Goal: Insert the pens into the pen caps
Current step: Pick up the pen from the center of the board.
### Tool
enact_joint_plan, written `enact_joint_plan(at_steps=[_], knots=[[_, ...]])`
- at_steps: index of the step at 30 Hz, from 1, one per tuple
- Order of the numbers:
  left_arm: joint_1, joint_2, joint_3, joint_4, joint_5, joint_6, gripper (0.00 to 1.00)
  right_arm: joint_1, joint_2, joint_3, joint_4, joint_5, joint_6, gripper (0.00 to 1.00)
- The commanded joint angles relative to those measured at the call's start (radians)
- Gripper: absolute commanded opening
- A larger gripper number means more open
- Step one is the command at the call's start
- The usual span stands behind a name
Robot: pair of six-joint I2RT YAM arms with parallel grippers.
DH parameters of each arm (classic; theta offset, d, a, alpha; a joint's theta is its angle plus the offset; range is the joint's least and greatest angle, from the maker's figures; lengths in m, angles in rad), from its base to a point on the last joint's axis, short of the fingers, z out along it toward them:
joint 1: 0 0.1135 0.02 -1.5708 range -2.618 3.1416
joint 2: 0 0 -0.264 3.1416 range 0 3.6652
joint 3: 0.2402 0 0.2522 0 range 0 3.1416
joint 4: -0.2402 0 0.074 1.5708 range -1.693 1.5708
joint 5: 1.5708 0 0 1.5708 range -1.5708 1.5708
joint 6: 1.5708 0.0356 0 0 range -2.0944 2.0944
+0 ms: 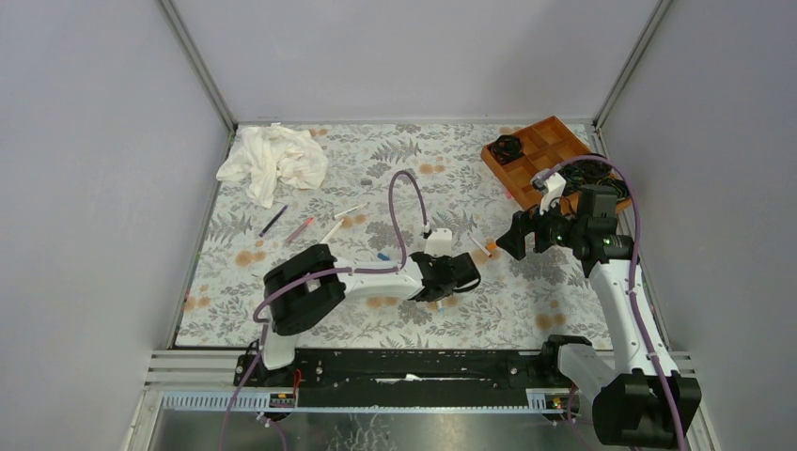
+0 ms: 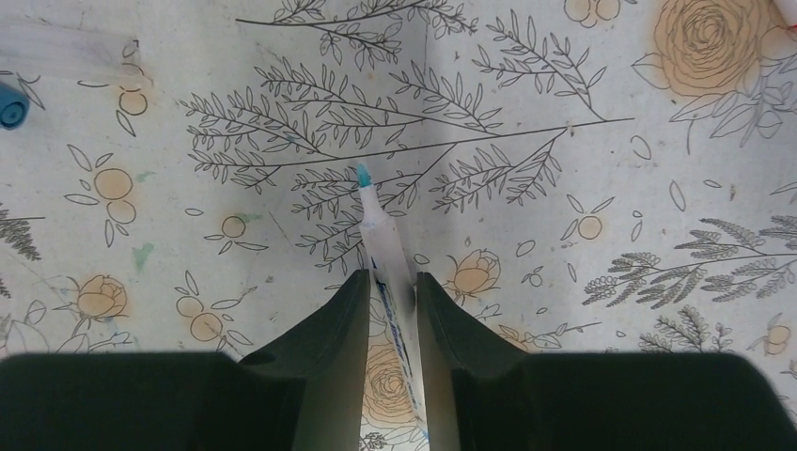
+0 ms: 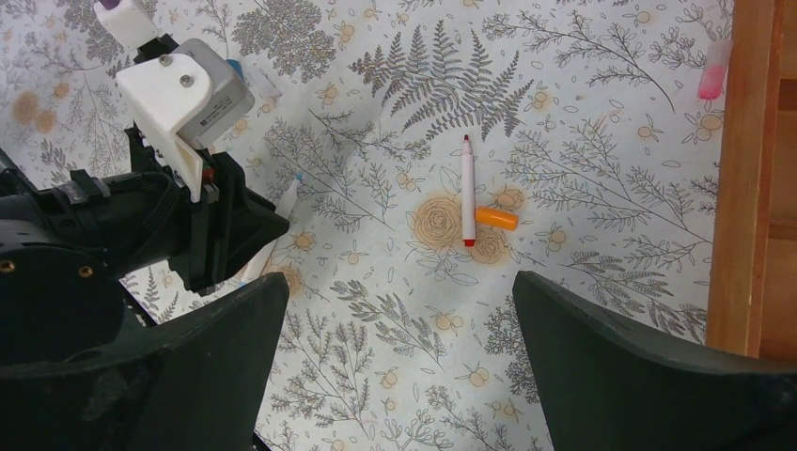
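A white pen with a teal tip point(image 2: 381, 230) lies on the floral cloth between the fingers of my left gripper point(image 2: 393, 280), which is shut on its barrel; the tip sticks out ahead. In the top view the left gripper point(image 1: 467, 272) is low at the table's middle. My right gripper point(image 3: 399, 282) hangs open above the cloth with nothing in it. Just beyond it lie a red-tipped pen point(image 3: 467, 193) and an orange pen cap point(image 3: 496, 218) touching it. A blue cap point(image 2: 11, 105) lies to the left, a pink cap point(image 3: 711, 80) by the tray. Several more pens point(image 1: 300, 228) lie far left.
A wooden compartment tray point(image 1: 545, 155) with black rosette objects point(image 1: 507, 146) stands at the back right, behind my right gripper point(image 1: 515, 240). A crumpled white cloth point(image 1: 273, 162) lies at the back left. The two grippers are close together.
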Motion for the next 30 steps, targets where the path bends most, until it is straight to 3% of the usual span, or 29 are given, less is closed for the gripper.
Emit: enact_joint_plan(at_steps=[1,11,19,24,30], knots=[[-0.019,0.072,0.048,-0.139,-0.048,0.001,0.32,-0.002,-0.020,0.014,0.005,-0.020,-0.010,1.00],[-0.028,0.105,0.035,-0.151,-0.040,-0.020,0.32,-0.002,-0.026,0.014,0.005,-0.032,-0.008,1.00],[-0.017,0.041,0.025,-0.057,-0.036,-0.017,0.04,-0.002,-0.010,0.008,-0.002,-0.074,-0.008,1.00],[0.002,-0.048,-0.018,0.058,-0.050,-0.001,0.00,-0.002,0.052,-0.004,-0.020,-0.180,-0.017,1.00],[0.049,-0.180,-0.112,0.217,-0.015,0.001,0.00,0.015,0.106,-0.068,0.071,-0.313,0.065,0.99]])
